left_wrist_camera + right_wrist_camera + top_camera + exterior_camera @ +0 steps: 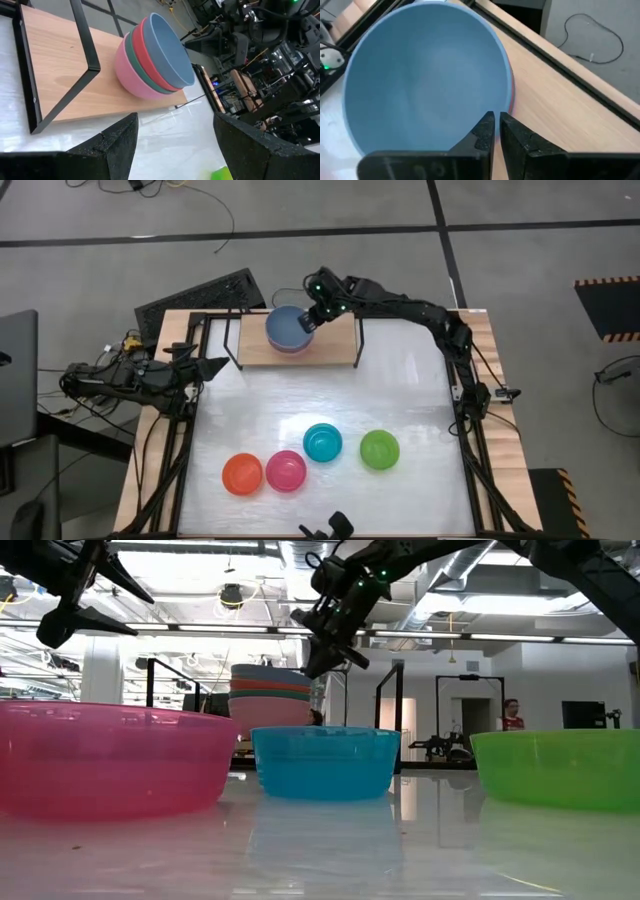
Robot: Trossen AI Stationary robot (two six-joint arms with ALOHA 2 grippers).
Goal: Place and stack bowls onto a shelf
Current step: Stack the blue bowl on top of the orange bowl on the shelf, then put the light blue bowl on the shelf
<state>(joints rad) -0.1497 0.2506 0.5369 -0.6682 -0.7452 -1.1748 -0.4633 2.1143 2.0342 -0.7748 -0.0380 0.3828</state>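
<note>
A light-wood shelf (335,345) with thin black uprights stands along the far edge of a white table (420,410). On the shelf's left half sits one stack of four nested bowls: a pale pink bowl (131,80) at the bottom, then a dark green bowl (136,62), a red bowl (145,52), and a grey-blue bowl (288,326) on top. The right gripper (312,320) hangs over the right rim of the top bowl; its fingers (481,134) are nearly together, with only a thin gap, and no rim shows between them, so the grey-blue bowl appears to rest on the stack on its own. Four bowls wait in a loose row near the table's front edge: an orange bowl (242,473), a magenta bowl (285,470), a teal bowl (322,442) and a lime bowl (379,449). The left gripper (205,367) waits at the table's left edge, fingers (112,145) spread apart and holding nothing. By this count the task looks about half done, with the shelf's right half bare and four bowls yet to carry over.
</note>
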